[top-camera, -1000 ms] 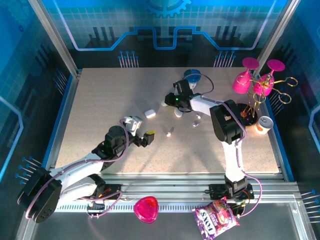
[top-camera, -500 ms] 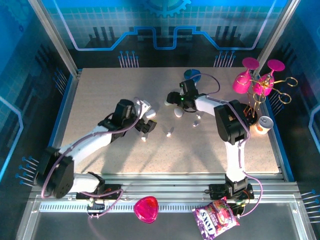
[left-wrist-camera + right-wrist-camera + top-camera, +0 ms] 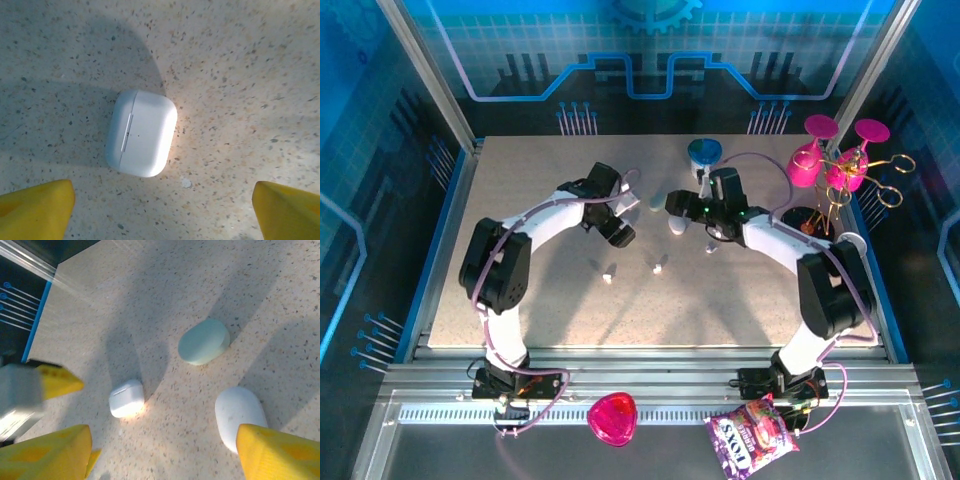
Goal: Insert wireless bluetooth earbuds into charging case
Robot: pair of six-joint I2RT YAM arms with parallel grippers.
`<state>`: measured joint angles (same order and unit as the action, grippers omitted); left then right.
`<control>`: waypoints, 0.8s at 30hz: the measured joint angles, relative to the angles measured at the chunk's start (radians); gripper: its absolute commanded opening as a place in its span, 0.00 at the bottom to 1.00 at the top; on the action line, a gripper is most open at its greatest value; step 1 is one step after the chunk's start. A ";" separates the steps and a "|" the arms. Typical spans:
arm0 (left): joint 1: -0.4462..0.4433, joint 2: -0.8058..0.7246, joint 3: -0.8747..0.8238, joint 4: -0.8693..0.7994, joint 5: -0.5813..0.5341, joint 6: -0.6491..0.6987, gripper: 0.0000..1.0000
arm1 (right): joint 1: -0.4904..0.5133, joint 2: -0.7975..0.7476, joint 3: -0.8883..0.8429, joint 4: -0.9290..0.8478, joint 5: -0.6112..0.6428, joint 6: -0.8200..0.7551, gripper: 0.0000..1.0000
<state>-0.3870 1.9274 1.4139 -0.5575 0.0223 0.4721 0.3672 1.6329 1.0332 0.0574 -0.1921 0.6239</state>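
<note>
1. In the left wrist view, the charging case is seen closed on the speckled table, left of frame centre. Its long axis runs nearly top to bottom, with the seam along its left side.
2. The left gripper is spread wide, its yellow fingertips at the lower corners, apart from the case.
3. The right gripper is likewise spread. A pale green oval case and a white oval case are seen above it.
4. In the top view, one earbud and a second earbud lie loose near frame centre. They are too small for their pointing to be told.

L gripper spread wide, R gripper too
</note>
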 measured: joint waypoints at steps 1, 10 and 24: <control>0.005 0.024 0.023 -0.019 0.004 0.008 0.87 | 0.000 -0.026 -0.016 -0.003 -0.006 -0.004 0.76; 0.031 0.154 0.151 -0.127 0.020 0.059 0.79 | 0.006 -0.192 -0.108 -0.021 -0.033 -0.023 0.77; 0.056 0.216 0.182 -0.151 0.081 0.127 0.48 | 0.005 -0.286 -0.138 -0.044 -0.075 -0.014 0.77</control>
<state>-0.3305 2.1437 1.5963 -0.7086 0.1036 0.5987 0.3717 1.3464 0.8955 0.0135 -0.2668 0.6094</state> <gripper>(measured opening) 0.507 0.769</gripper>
